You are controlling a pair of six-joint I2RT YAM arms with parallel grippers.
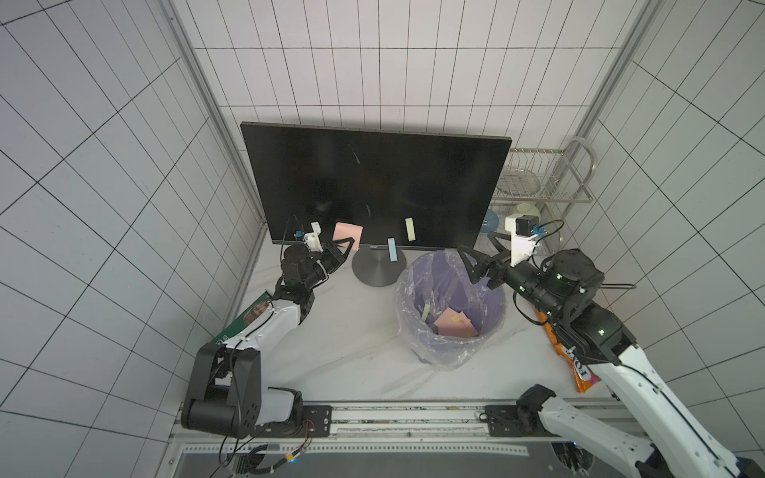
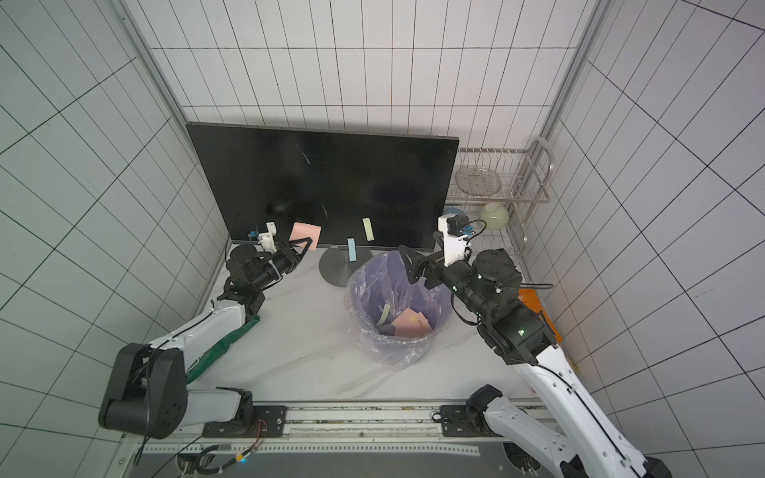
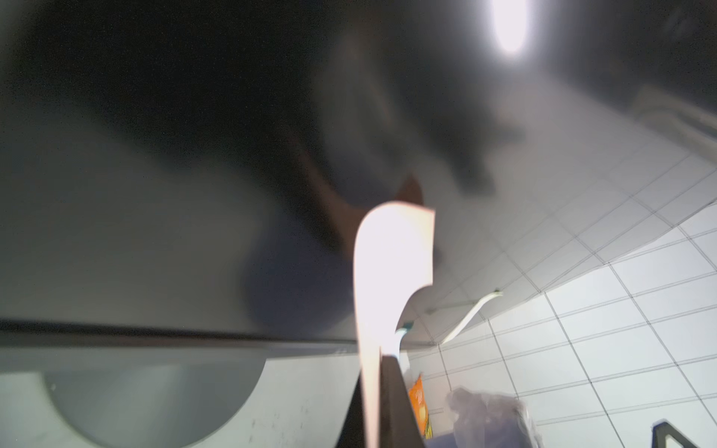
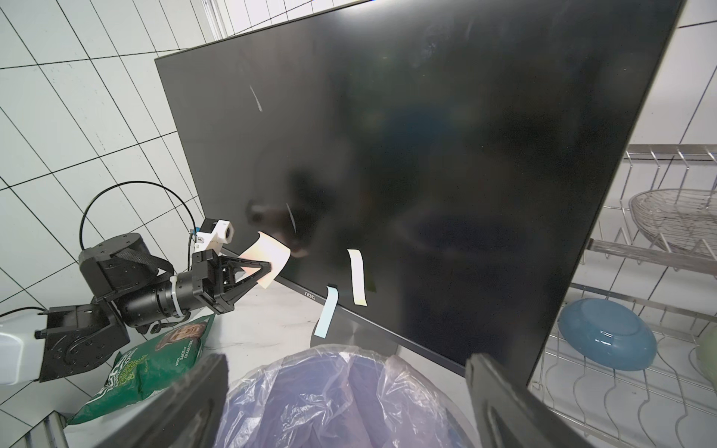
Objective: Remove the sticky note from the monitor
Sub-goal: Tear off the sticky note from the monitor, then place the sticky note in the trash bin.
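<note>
The black monitor (image 1: 372,186) (image 2: 323,186) (image 4: 426,155) stands at the back on its round grey stand. A pink sticky note (image 1: 348,231) (image 2: 305,231) (image 4: 267,252) (image 3: 392,271) sits at the screen's lower left, and its lower part bends away from the glass. My left gripper (image 1: 350,242) (image 2: 308,241) (image 4: 267,267) (image 3: 374,388) is shut on that note's lower edge. A blue strip note (image 1: 392,249) (image 4: 326,312) hangs from the bottom bezel, with a yellow-green strip note (image 1: 410,229) (image 4: 357,276) beside it. My right gripper (image 1: 472,265) (image 2: 407,265) (image 4: 345,368) hangs open and empty over the bin.
A purple bin (image 1: 403,289) (image 2: 352,289) lined with clear plastic stands before the monitor, with discarded notes inside. A wire dish rack (image 1: 542,178) with a blue plate (image 4: 609,341) fills the back right. A green snack bag (image 4: 155,360) lies under the left arm, an orange bag (image 1: 579,372) under the right.
</note>
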